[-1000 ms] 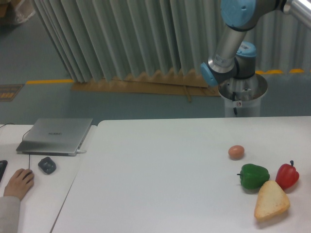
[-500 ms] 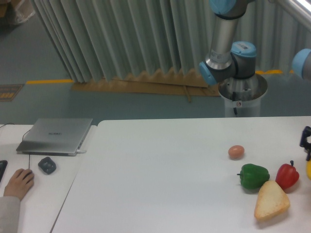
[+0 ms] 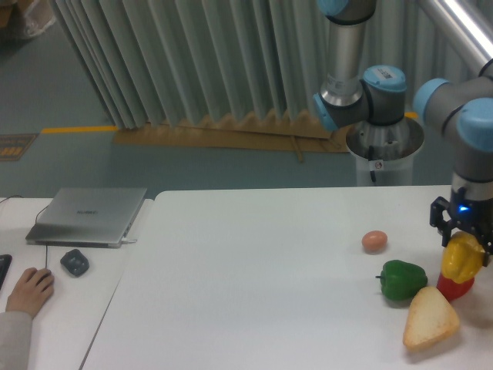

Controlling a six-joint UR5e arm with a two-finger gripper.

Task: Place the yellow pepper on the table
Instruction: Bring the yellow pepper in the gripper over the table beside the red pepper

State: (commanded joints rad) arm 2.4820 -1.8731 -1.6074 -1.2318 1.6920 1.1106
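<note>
Over the table (image 3: 254, 293) I see my gripper (image 3: 464, 235) pointing down, its jaws clamped on the glossy yellow pepper (image 3: 463, 258).

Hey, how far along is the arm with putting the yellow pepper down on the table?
Done: the pincer is shut on the yellow pepper and has it over the right side of the table. In hand: the pepper hangs in front of the red pepper, near the green pepper and the tan wedge. Left: lower it onto bare tabletop and let go.
</note>
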